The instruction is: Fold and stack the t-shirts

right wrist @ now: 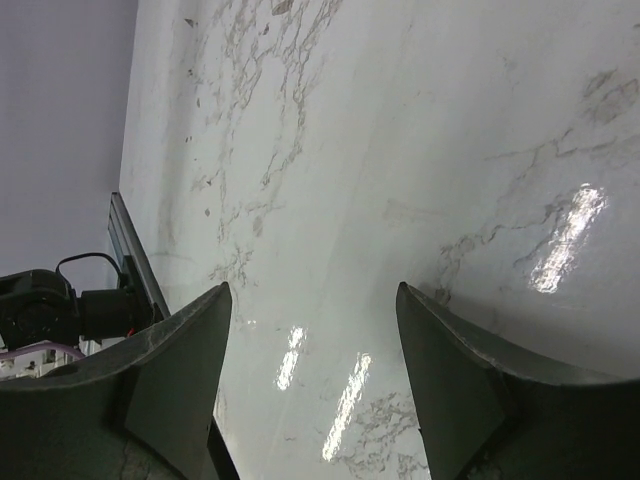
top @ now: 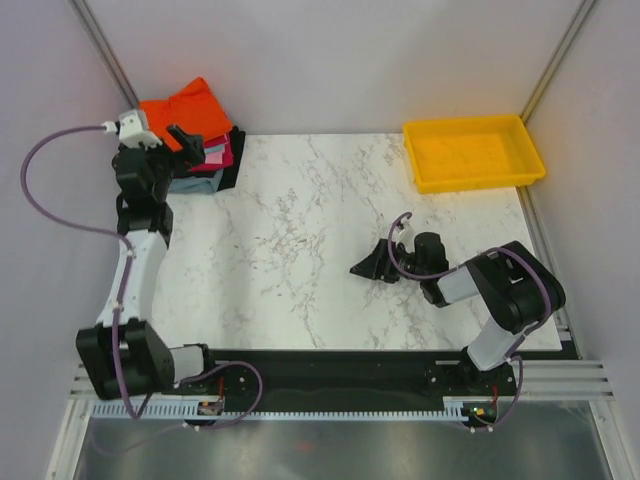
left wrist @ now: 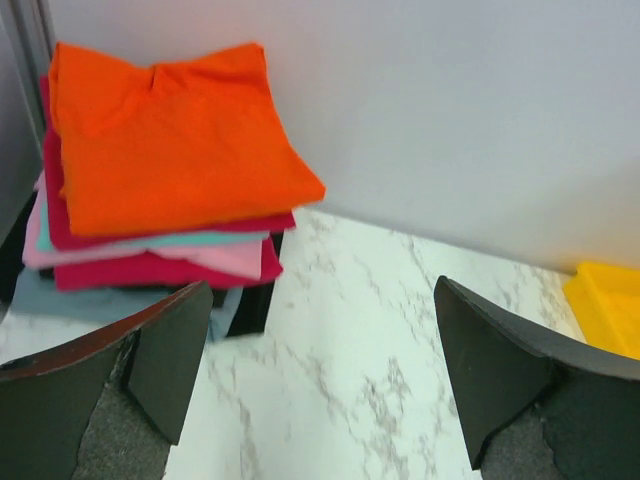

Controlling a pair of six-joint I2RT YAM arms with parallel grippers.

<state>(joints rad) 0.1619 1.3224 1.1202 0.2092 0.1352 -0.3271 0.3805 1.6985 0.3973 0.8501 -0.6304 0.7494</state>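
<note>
Trouble spot rn is the left gripper [left wrist: 322,290] imo. It's hanging high above the level of the pile of folded soft cloth t-shirts [left wrist: 150,230], which is sitting at the far left corner of the white marble-patterned table [top: 300,250], close to the back wall. Jaws are standing wide apart w/ nothing btwn them, and both fingers are looking well clear of the lower layers.

Bright orange-red short-sleeved tee [left wrist: 170,140] is lying on top and sticking out past the crimson tee [left wrist: 150,272] and pale pink tee [left wrist: 220,258] under it, so the stack isn't sitting square. Grey-blue tee [left wrist: 70,300] and black tee [left wrist: 255,310] are peeking out at the bottom.

What I'm thinking could go wrong: if that arm swings left and dips, a finger could be catching an edge, dragging layers askew or shoving the lot toward the table corner. Cloth on cloth is prob sliding easy.

Right gripper [top: 372,265] is hovering over bare table right of centre, jaws parted, empty too, well apart from the pile and from the yellow plastic tray [top: 480,183] at far right. No worry there afaict.
</note>
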